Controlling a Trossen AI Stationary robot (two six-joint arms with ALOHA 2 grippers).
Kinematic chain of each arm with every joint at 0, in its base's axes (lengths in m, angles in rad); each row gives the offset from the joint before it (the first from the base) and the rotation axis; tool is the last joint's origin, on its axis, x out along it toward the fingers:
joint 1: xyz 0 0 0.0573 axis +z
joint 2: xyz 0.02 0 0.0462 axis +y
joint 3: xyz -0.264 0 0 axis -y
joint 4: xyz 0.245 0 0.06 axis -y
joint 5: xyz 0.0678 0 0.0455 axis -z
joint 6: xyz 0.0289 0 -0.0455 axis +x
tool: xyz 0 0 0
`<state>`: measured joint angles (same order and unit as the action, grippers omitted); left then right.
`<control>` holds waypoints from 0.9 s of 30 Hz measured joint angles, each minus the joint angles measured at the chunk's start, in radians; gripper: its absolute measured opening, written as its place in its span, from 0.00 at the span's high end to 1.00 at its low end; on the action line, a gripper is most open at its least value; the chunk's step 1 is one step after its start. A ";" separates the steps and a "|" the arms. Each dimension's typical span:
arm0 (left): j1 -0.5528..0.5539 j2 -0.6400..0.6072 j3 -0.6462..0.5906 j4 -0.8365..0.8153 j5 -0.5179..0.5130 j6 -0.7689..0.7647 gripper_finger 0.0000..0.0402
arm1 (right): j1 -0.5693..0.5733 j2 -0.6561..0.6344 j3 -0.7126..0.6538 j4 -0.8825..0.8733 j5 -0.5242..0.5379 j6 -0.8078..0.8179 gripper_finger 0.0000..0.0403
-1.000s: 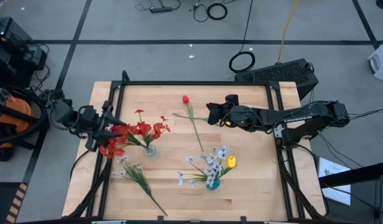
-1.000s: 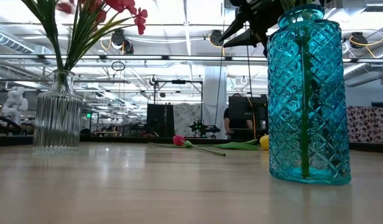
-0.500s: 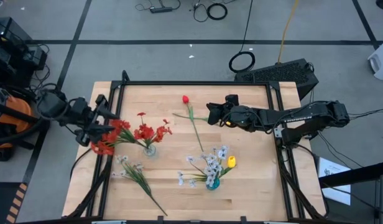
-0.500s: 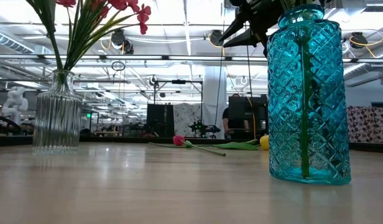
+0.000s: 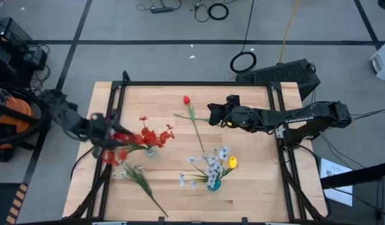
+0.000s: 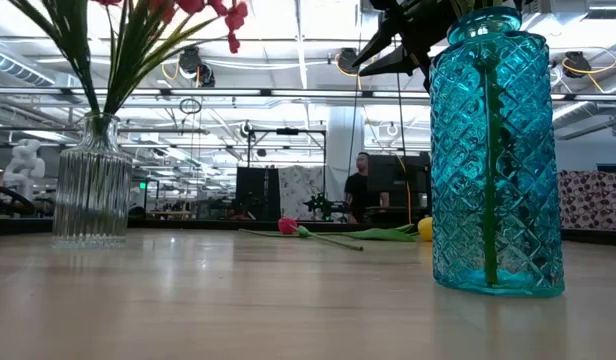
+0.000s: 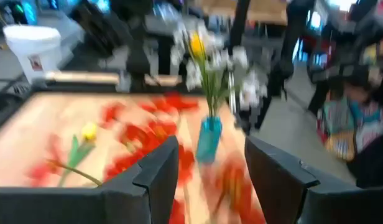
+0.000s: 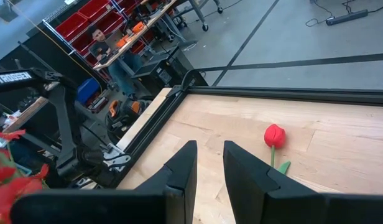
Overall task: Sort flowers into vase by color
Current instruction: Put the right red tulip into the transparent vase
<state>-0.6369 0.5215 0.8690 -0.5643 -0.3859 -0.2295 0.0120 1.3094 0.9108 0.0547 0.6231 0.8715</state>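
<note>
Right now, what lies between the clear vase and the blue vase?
In the high view, bare wood lies between the clear vase and blue vase. The white spray sits just off that line.

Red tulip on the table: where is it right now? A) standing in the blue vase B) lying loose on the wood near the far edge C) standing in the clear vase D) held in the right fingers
B: the red tulip lies flat on the table, its stem running toward the blue vase, clear of both vases; the right gripper hangs beside it, holding nothing.
</note>
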 joint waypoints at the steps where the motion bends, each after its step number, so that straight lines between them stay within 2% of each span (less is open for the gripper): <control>1: 0.000 0.019 -0.011 0.000 0.009 0.000 0.53 | 0.000 0.000 0.000 0.000 0.000 0.000 0.82; 7: 0.000 0.116 -0.021 -0.013 0.016 0.000 0.53 | 0.000 0.000 0.000 -0.007 0.000 0.000 0.82; 10: 0.000 0.127 -0.021 -0.013 0.047 0.002 0.53 | 0.000 0.000 0.000 -0.018 0.000 0.000 0.82; 20: 0.000 0.052 0.061 -0.011 0.256 -0.002 0.53 | 0.000 0.000 0.000 -0.030 -0.036 -0.001 0.82; 27: 0.000 -0.020 0.066 -0.034 0.367 -0.036 0.53 | 0.000 0.000 0.000 -0.030 -0.048 -0.001 0.82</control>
<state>-0.6365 0.5014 0.9348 -0.5985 -0.0187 -0.2656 0.0120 1.3090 0.9108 0.0250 0.5747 0.8707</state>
